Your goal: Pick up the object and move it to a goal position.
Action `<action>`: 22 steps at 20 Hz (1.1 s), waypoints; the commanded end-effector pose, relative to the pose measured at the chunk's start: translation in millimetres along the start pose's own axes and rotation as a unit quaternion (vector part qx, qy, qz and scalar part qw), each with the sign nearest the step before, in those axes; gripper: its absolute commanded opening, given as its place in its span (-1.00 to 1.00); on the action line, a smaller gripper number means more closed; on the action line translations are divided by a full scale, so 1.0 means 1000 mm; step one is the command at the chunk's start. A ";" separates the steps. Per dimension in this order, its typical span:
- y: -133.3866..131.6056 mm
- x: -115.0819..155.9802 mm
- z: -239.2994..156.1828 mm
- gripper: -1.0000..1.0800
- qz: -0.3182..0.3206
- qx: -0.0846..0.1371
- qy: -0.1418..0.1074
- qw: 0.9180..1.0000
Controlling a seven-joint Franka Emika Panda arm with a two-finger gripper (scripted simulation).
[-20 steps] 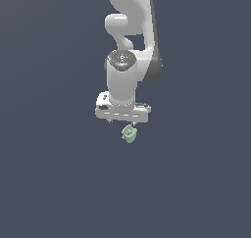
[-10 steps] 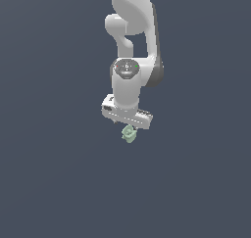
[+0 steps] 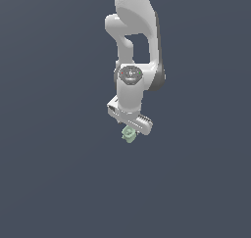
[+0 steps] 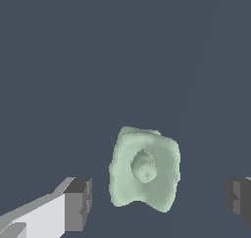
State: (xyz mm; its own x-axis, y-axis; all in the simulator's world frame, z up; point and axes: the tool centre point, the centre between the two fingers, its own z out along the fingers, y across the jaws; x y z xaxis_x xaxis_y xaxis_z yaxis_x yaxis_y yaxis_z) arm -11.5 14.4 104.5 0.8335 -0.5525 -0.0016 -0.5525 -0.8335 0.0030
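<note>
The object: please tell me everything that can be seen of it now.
The object is a small pale mint-green lump with a matte, rough look. In the wrist view it has a roughly square, wavy outline and a rounded bump in a hollow at its middle. It lies between the two dark fingertips of the hand, with a gap on each side, so nothing grips it. In the exterior view it shows just under the hand.

The arm [image 3: 133, 46] came down from twelve o'clock in the exterior view. The gripper [image 3: 130, 126] sat at its low end, near the middle of the picture. The object [image 3: 129, 133] lay right under the gripper, at about six o'clock from it. In the wrist view, the object [image 4: 145, 168] lay between the two fingers [image 4: 78, 203], with a gap on each side, touching neither.
</note>
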 end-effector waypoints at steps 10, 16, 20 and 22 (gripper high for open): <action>-0.003 -0.006 0.013 0.92 0.062 0.002 0.001 0.998; -0.003 -0.007 0.016 0.92 0.061 0.001 0.001 0.998; -0.003 -0.007 0.031 0.92 0.062 0.001 0.001 0.998; -0.002 -0.007 0.043 0.92 0.063 0.001 0.001 0.998</action>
State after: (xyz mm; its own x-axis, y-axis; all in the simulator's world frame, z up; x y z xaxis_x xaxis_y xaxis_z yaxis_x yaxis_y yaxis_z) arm -15.6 20.4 70.4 0.7585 -0.6516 0.0006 -0.6516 -0.7585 -0.0006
